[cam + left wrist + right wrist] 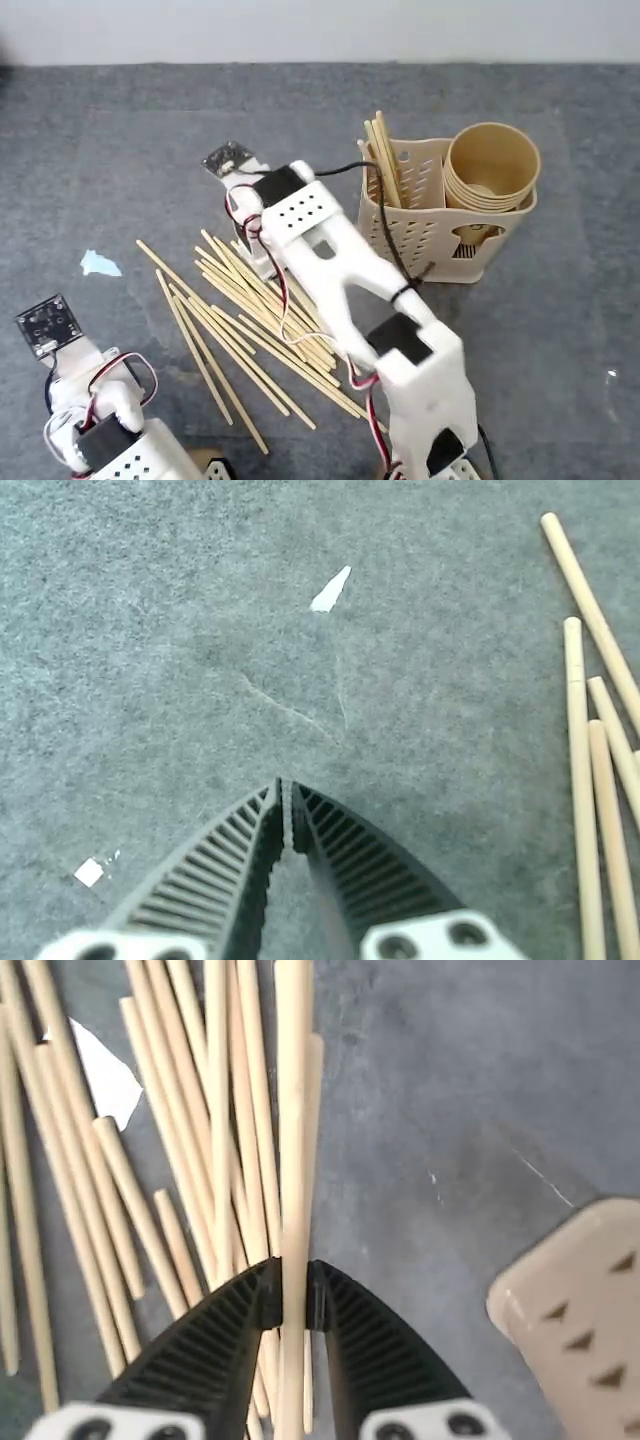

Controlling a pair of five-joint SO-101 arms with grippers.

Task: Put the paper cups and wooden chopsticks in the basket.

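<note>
While the beige slotted basket (430,235) toward the far edge of the table (560,330) already holds the stacked paper cups (492,165) and a few upright sticks (385,155), most wooden chopsticks (250,320) lie fanned across the middle. Picking seems in hand: the right gripper (294,1295) is pinched nearly closed on one pale, straight chopstick (292,1110) in that pile. Next, it should lift and carry it to the basket. The left gripper (285,810), closed and empty, hangs by the near-left corner.

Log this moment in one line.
right gripper: shut on chopstick | left gripper: shut, empty | paper cups: in basket | loose chopsticks: on table
</note>
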